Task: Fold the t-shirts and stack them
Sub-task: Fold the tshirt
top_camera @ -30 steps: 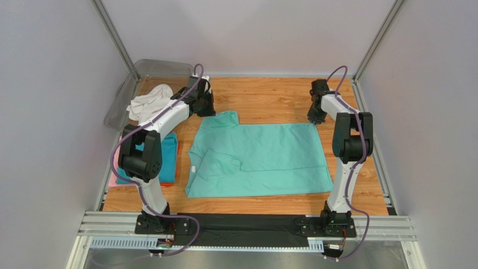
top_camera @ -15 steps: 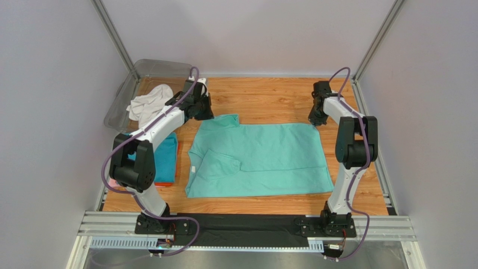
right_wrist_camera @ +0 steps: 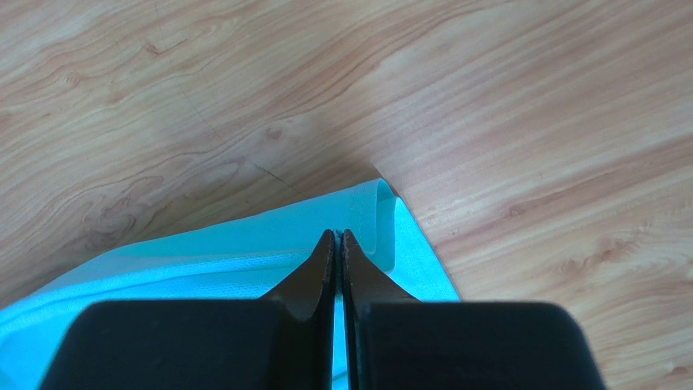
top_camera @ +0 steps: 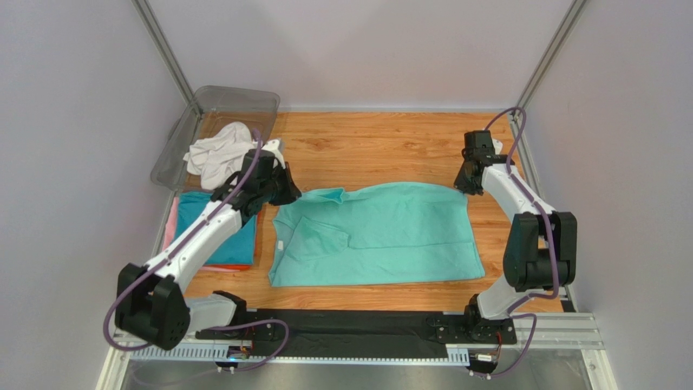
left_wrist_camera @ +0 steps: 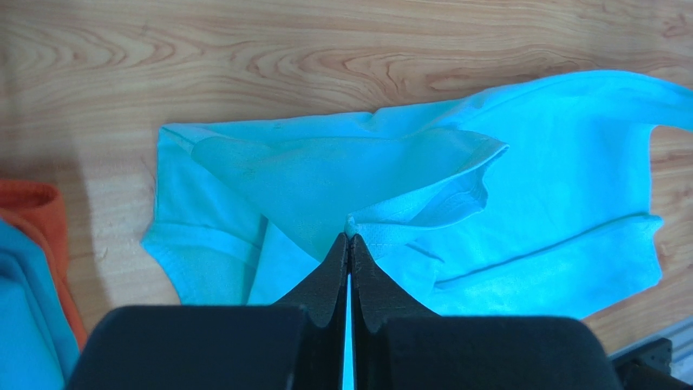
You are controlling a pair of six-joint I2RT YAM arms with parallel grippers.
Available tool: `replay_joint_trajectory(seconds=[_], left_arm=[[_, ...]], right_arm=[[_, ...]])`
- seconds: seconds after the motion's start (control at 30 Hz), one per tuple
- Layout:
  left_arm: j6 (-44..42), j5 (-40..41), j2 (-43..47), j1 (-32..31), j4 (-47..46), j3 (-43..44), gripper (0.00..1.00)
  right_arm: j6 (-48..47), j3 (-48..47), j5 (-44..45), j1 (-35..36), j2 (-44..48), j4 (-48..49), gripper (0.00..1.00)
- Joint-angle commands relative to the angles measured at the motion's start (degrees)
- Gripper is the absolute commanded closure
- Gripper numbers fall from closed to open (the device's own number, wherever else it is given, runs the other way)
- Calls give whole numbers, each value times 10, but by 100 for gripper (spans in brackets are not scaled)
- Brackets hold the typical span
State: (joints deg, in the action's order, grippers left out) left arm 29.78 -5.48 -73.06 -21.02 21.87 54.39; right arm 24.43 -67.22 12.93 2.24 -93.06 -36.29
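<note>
The mint green t-shirt (top_camera: 382, 236) lies spread on the wooden table, its far edge lifted and folding toward the near side. My left gripper (top_camera: 286, 193) is shut on the shirt's far left corner, seen pinched in the left wrist view (left_wrist_camera: 350, 237). My right gripper (top_camera: 465, 185) is shut on the far right corner, seen in the right wrist view (right_wrist_camera: 336, 234). A white t-shirt (top_camera: 218, 151) lies crumpled at the far left. Folded teal-blue (top_camera: 229, 236), orange and pink (top_camera: 169, 231) shirts are stacked at the left.
A clear plastic bin (top_camera: 236, 99) stands tilted at the far left corner. Bare wooden table (top_camera: 382, 146) lies beyond the green shirt. The frame's metal rail (top_camera: 358, 325) runs along the near edge.
Both grippers have pulled the green shirt's far edge toward the near side, lifting it off the table. Both arms have drawn back from the far end.
</note>
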Motion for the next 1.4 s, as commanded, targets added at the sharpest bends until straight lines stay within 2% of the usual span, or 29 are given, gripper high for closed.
replay_joint_trajectory(seconds=[0.0,0.2,0.47,0.9,1.07,1.1,1.13,1.2,1.27,1.3,1.33,1.37], left_arm=[[30,-1,88,-5,-8,-38,100],[50,-1,192,-5,16,-106,100],[78,-23,280,-8,43,-187,100],[134,-38,345,-9,63,-305,100],[152,-41,353,-9,84,-323,95],[157,-43,356,-9,85,-327,83],[164,-45,359,-9,90,-334,75],[172,-58,372,-9,95,-339,70],[179,-65,393,-9,113,-341,63],[180,-65,403,-9,118,-341,53],[185,-64,413,-9,133,-337,48],[186,-62,432,-9,139,-335,46]], right_arm=[[1,19,12,0,54,2,100],[1,56,17,1,109,-12,100],[-4,85,11,0,136,-16,100],[3,149,14,1,133,5,100],[16,180,21,0,136,10,94],[18,190,22,0,139,10,94],[19,194,21,0,140,10,89],[21,205,18,0,144,10,83],[25,209,14,1,147,3,73],[26,211,12,0,154,-1,65],[26,210,10,0,160,-4,51],[26,209,6,1,166,-13,46]])
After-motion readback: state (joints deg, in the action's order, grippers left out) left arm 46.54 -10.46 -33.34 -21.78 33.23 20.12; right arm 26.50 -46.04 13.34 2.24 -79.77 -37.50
